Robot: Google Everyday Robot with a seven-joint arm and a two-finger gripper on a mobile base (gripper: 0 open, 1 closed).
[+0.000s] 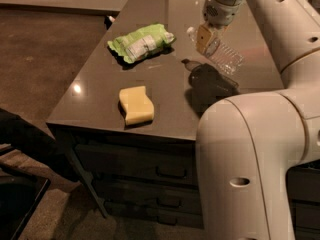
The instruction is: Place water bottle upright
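Observation:
The water bottle (226, 58) is a clear ribbed plastic bottle. It lies tilted in the air above the dark table top (95, 91), its capped end toward the upper left and its body slanting down to the right. My gripper (206, 38) reaches down from the arm at the top right. It is shut on the bottle near its neck, with the yellowish fingers (202, 36) on either side. The bottle's dark shadow (207, 81) falls on the table below it. The label is hidden.
A green snack bag (142, 41) lies at the table's far left. A yellow sponge (136, 105) lies near the front edge. My large white arm (260, 159) covers the table's right front. Drawers (160, 174) sit under the table top.

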